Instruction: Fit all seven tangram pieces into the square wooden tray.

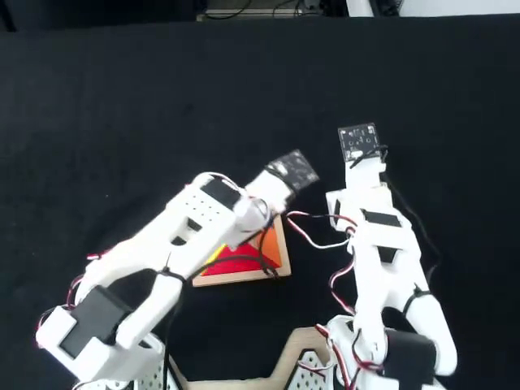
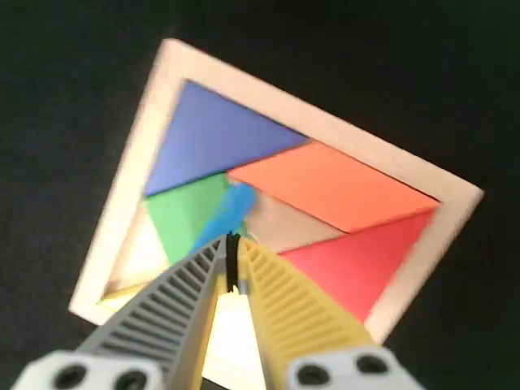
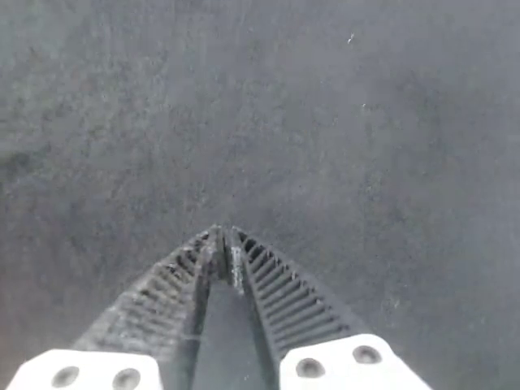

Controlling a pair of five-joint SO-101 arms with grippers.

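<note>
The left gripper (image 2: 233, 262) has its jaws pressed together, the tips down over the middle of the square wooden tray (image 2: 325, 132), right at a light blue piece (image 2: 233, 210); that piece is smeared, and I cannot tell whether it is pinched or only touched. Around it in the tray lie a green piece (image 2: 180, 218), a dark blue triangle (image 2: 215, 134) in the corner beyond, an orange parallelogram (image 2: 333, 187) and a red triangle (image 2: 357, 260) along one side. A patch of bare wood shows between the light blue, orange and red pieces. Something pale yellow (image 2: 231, 325) glows below the gripper's fingers. From above, the left arm (image 1: 187, 236) reaches across the tray and covers most of it, leaving the red and orange corner in sight on the black worktop (image 1: 122, 106). Further right, well apart from the tray, the right gripper (image 3: 221, 244) hangs with its jaws closed on nothing, over bare worktop.
</note>
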